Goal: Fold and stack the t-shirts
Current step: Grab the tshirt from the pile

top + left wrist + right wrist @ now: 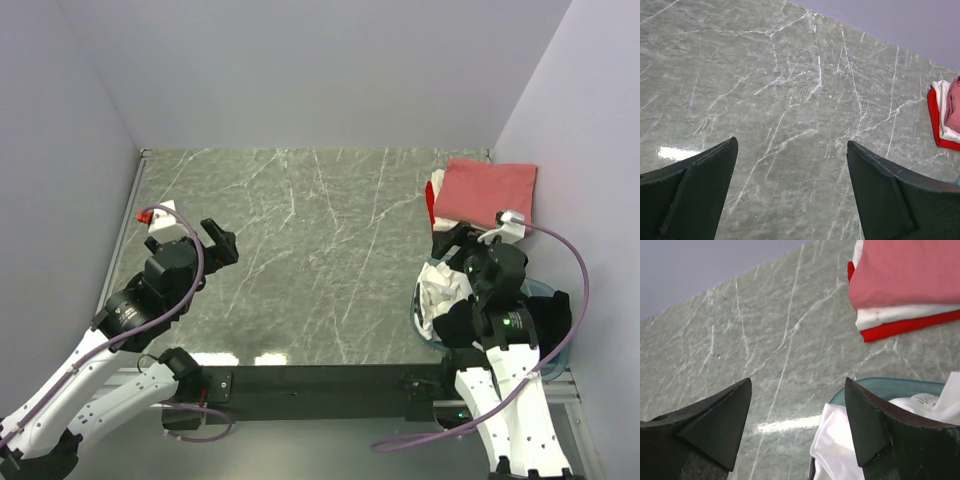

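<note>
A folded stack of t-shirts sits at the table's back right: a salmon-pink one (488, 188) on top, with white (900, 315) and red (910, 326) layers beneath it. A crumpled white t-shirt (438, 292) spills over the rim of the teal tub (890, 386). Something black (550, 318) lies in the tub too, partly hidden by the right arm. My right gripper (797, 382) hovers open over the tub's far-left rim, its right finger above the white cloth (835, 440). My left gripper (792, 141) is open above bare marble at the left, holding nothing.
Grey-green marble tabletop (320, 250) spreads between the two arms. White walls close in the back and both sides. The tub stands at the near right edge, just in front of the folded stack (942, 117).
</note>
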Controlling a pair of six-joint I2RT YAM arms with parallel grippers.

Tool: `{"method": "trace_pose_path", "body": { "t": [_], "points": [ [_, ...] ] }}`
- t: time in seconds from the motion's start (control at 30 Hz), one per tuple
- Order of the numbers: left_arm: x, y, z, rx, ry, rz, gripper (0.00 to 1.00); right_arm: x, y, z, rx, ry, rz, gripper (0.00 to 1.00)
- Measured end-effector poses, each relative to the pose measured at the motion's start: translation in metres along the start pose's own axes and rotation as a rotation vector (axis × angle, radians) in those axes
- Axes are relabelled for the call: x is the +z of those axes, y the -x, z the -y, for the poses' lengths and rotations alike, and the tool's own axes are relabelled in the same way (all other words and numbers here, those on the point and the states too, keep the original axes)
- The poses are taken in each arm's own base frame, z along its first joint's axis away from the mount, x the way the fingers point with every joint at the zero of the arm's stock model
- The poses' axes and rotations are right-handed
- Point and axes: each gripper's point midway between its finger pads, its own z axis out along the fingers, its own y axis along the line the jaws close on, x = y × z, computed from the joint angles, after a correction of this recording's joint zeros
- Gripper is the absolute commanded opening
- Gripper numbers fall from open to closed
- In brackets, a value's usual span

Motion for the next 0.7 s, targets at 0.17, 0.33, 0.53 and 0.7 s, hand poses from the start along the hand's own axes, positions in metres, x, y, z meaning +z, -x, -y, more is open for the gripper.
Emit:
{"method": "trace_pose_path", "body": {
  "t": [0.17, 0.33, 0.53, 0.7],
  "points": [
    [0.002, -0.002, 0.000, 0.005, 0.005, -0.005, 0.97, -0.004, 0.010, -0.007, 0.011, -0.004, -0.041, 0.82],
    [0.011, -0.013, -0.002, 0.029, 0.046, -0.041, 0.97, -0.008, 0.015, -0.011, 0.019, -0.032, -0.114, 0.90],
    [0.015, -0.021, -0.003, 0.054, 0.066, -0.069, 0.98, 0.002, -0.013, 0.000, 0.009, -0.124, -0.310, 0.92],
    [0.013, -0.018, -0.003, 0.047, 0.061, -0.062, 0.98, -0.006, -0.054, 0.007, -0.041, -0.203, -0.474, 0.94]
  ]
}}
